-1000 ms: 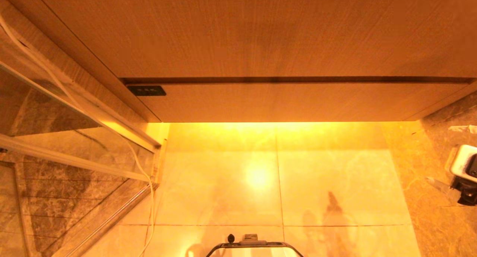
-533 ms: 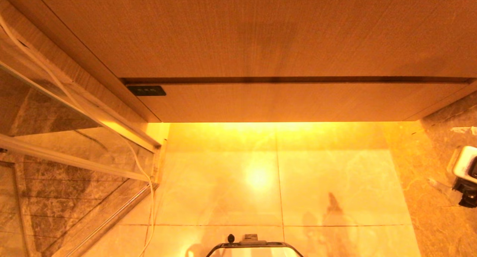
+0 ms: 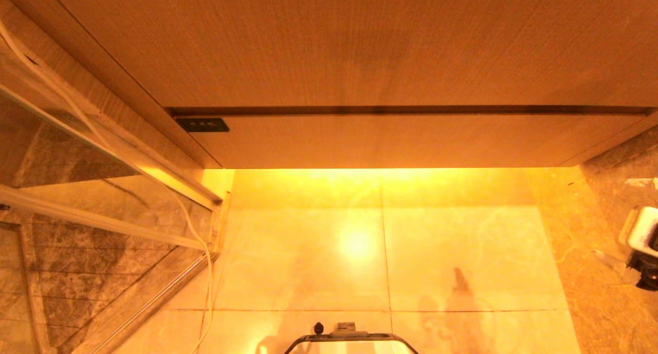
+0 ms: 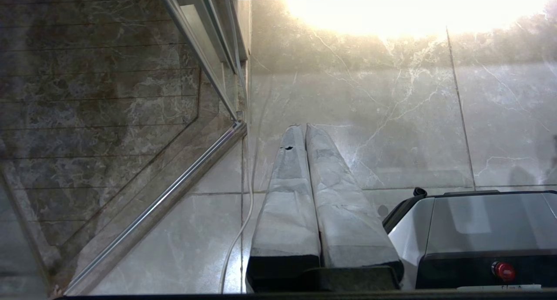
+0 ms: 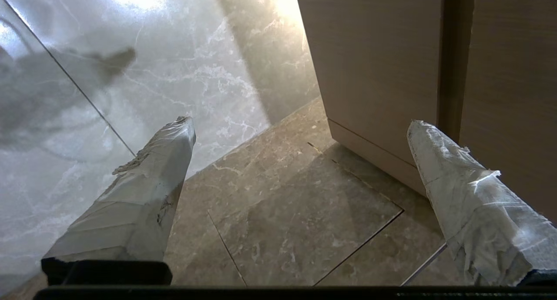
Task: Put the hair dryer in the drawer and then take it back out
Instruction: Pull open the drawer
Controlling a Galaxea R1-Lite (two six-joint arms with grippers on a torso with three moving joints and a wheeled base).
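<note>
Your right gripper (image 5: 300,126) stands with jaws spread wide, tape-wrapped fingers (image 5: 143,191) empty over veined marble floor (image 5: 270,217). Left gripper (image 4: 304,130): jaws pressed together, parked. The drawer (image 3: 401,141), flat wood-grain front, appears closed. You have no hair dryer in view.

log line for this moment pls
drawer: shut | hair dryer: not seen | right gripper: open, empty, above floor | left gripper: shut, parked
</note>
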